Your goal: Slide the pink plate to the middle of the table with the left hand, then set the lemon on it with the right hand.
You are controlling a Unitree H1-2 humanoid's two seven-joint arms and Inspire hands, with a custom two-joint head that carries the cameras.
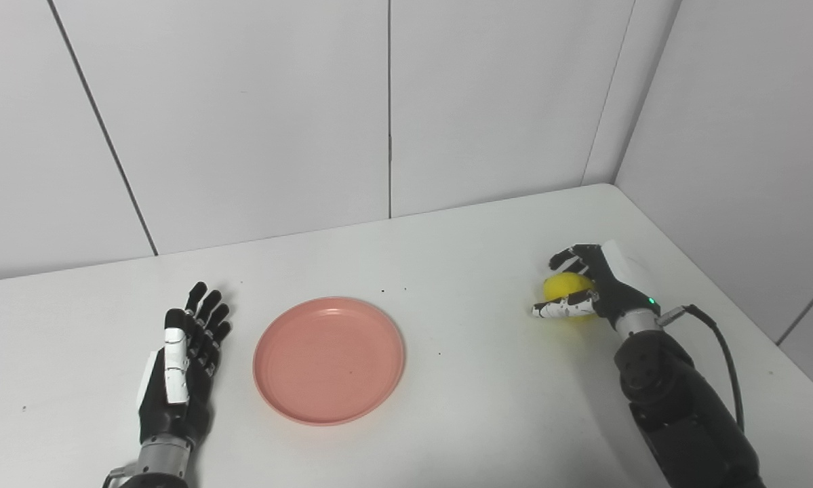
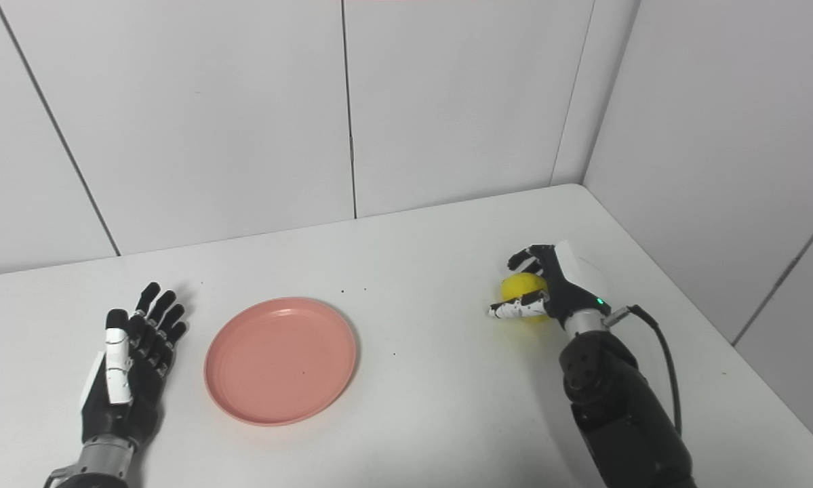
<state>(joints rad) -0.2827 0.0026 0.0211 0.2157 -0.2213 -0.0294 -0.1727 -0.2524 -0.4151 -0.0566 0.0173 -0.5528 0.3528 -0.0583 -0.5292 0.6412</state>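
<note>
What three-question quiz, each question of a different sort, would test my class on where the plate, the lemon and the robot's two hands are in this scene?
1. True or false: the lemon already lies on the pink plate.
2. Which hand is wrapped around the lemon? A) left hand B) right hand C) neither
3. Fill in: the left hand lies on its edge on the table with its fingers ____.

Key
1. False: the lemon is off to the plate's right, and the plate holds nothing.
2. B: the right hand has its fingers and thumb around it.
3. Apart (open), beside the plate and not touching it.
</note>
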